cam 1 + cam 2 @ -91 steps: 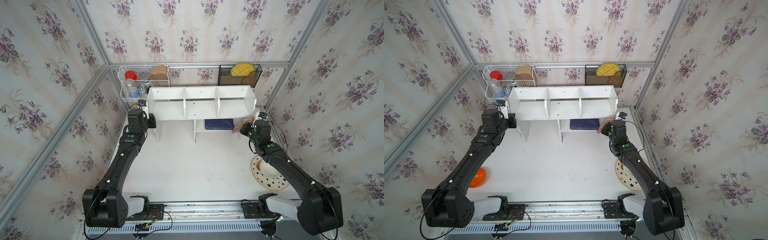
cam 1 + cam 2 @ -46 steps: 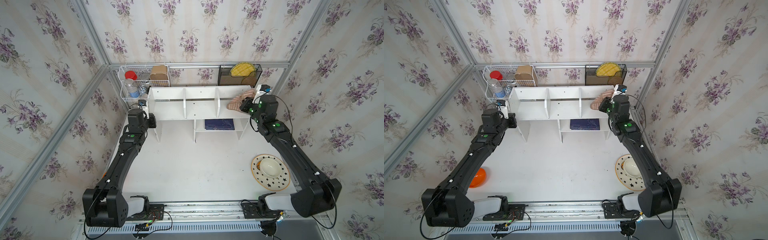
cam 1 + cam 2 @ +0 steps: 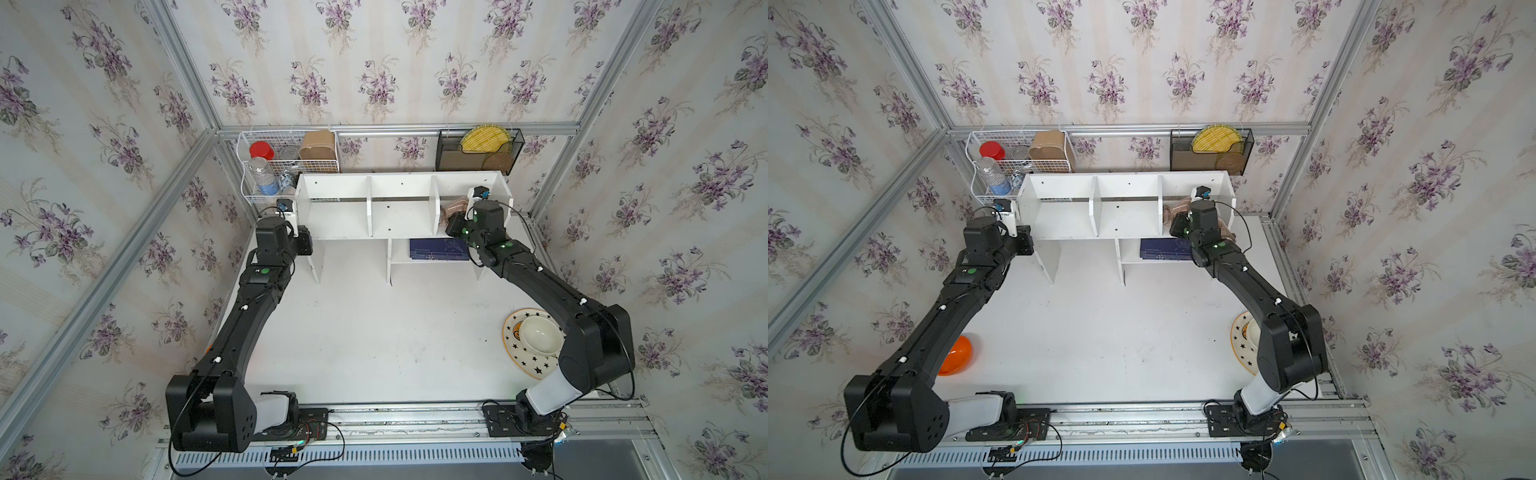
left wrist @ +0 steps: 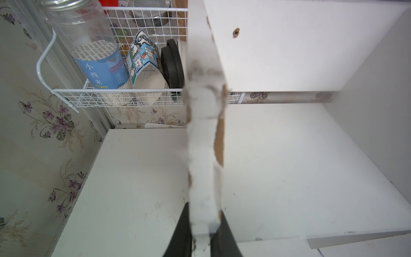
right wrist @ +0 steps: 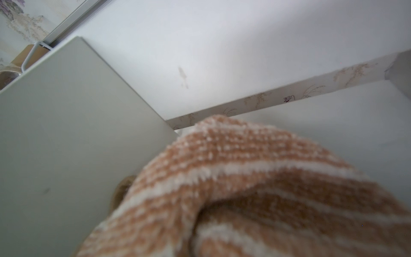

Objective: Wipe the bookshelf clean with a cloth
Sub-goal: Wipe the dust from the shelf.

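The right gripper (image 3: 454, 220) has swung up, clamped on the cloth (image 3: 454, 206), bunched in the right bay of the bookshelf (image 3: 399, 220), which runs along the table's (image 3: 374, 332) back edge. Middle bay open; left gripper (image 4: 201, 233) pinches the left end panel.

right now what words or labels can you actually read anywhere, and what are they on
"小西米": blue label of the clear bottle in the white wire basket.
Fine print on that label: too small to read.
Lettering atop the cartoon-printed carton: warped, unreadable.
Print line on the blue book on the bookshelf lower shelf: too small.
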`<act>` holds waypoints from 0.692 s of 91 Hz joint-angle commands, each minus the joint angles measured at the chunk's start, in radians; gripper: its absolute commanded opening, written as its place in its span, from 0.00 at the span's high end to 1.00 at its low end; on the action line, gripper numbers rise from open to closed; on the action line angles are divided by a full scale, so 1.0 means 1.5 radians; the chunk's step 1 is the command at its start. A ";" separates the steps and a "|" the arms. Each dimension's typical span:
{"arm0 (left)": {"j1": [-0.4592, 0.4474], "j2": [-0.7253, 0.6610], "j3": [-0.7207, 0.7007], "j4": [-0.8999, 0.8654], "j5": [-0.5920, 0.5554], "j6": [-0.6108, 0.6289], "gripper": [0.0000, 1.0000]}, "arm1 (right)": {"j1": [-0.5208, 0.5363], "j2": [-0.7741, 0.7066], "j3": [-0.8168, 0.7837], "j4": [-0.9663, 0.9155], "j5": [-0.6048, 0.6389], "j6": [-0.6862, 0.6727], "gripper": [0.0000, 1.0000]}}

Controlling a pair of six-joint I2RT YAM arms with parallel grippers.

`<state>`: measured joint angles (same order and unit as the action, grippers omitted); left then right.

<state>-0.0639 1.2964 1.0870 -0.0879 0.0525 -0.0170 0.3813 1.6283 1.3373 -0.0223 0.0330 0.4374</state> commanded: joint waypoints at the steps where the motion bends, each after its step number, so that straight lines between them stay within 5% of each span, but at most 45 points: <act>1: -0.004 0.005 -0.001 -0.051 0.075 -0.014 1.00 | 0.003 0.035 0.051 -0.093 0.009 -0.002 1.00; 19: -0.004 -0.001 -0.003 -0.051 0.066 -0.007 1.00 | -0.010 0.103 0.167 -0.174 0.127 -0.016 1.00; 51: -0.004 -0.002 0.001 -0.053 0.069 -0.009 1.00 | -0.015 -0.087 -0.084 -0.090 0.119 0.007 1.00; 63: -0.004 -0.001 0.001 -0.053 0.069 -0.011 1.00 | 0.016 -0.082 -0.073 -0.085 0.090 0.005 1.00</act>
<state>-0.0639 1.2930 1.0870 -0.0906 0.0525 -0.0132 0.3798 1.4853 1.2140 -0.0814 0.2199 0.4400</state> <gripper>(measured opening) 0.157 0.093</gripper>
